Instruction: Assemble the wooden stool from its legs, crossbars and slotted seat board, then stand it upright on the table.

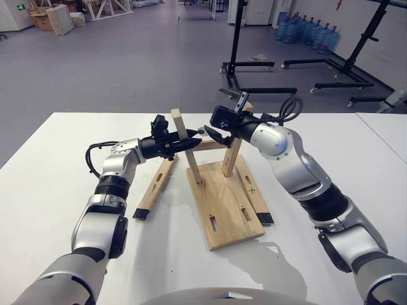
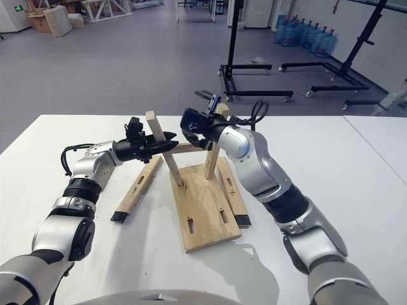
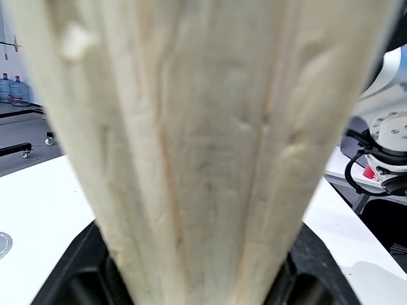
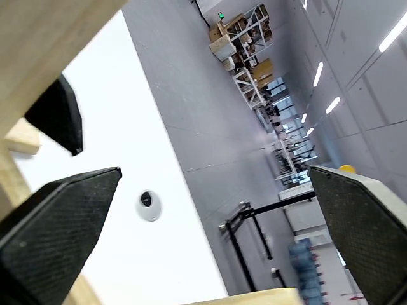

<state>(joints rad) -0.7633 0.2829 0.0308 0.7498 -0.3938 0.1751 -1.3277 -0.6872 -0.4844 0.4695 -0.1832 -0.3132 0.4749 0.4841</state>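
The slotted seat board [image 1: 230, 219] lies flat on the white table [image 1: 57, 190]. Two legs stand tilted in its slots, the left leg [image 1: 179, 126] and the right leg [image 1: 233, 160], with a crossbar [image 1: 215, 145] spanning between them. My left gripper [image 1: 185, 145] is shut on the left leg [image 3: 203, 140] about halfway up. Just above the crossbar, between the two legs, my right gripper [image 1: 213, 134] is open. Its fingers [image 4: 57, 222] stand wide apart with pale wood [image 4: 44, 44] close by.
One loose leg [image 1: 156, 186] with a black foot lies on the table left of the board. Another wooden piece [image 1: 256, 196] lies along the board's right edge. Black metal stands [image 1: 254, 63] and water bottles [image 1: 311, 32] are on the floor beyond the table.
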